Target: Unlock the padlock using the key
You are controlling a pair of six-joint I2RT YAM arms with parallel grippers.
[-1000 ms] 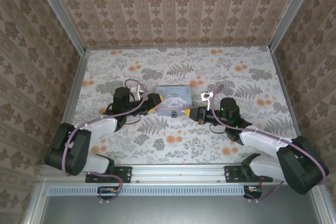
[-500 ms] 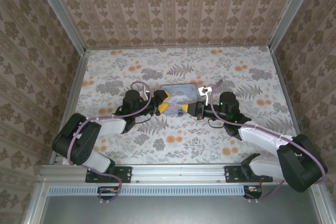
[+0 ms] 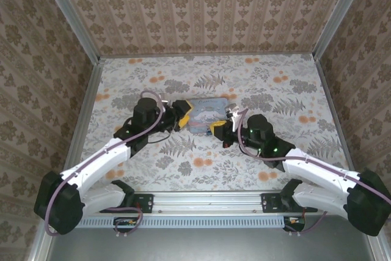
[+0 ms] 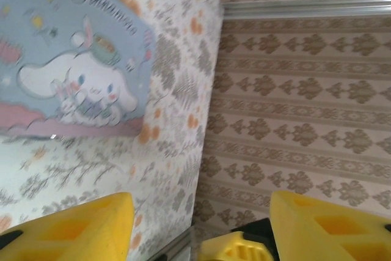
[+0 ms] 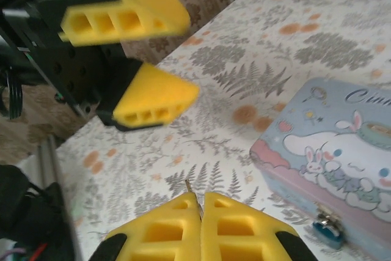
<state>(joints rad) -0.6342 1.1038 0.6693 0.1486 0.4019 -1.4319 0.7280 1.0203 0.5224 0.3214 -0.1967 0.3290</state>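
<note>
A pale blue cartoon-printed tin (image 3: 206, 114) lies mid-table. On its front latch hangs the tiny teal padlock (image 5: 327, 234), low at the right of the right wrist view. My right gripper (image 5: 200, 196) is shut on the key, whose thin metal tip (image 5: 190, 186) pokes out between the yellow pads. It hovers just right of the padlock, by the tin's front corner (image 3: 215, 129). My left gripper (image 4: 200, 203) is open with nothing between its fingers, beside the tin's left end (image 3: 185, 115). Its spread yellow fingers (image 5: 153, 99) hang above and left of the key.
Patterned walls enclose the floral table (image 3: 256, 157) on three sides, and a metal rail (image 3: 208, 200) runs along the near edge. The tin (image 4: 73, 59) lies to the right of the left fingers, with the back wall (image 4: 305, 90) well behind.
The left jaws have narrowed and that gripper swung in toward the tin's left end, then drew back a little. The right gripper slid left toward the tin's front corner.
</note>
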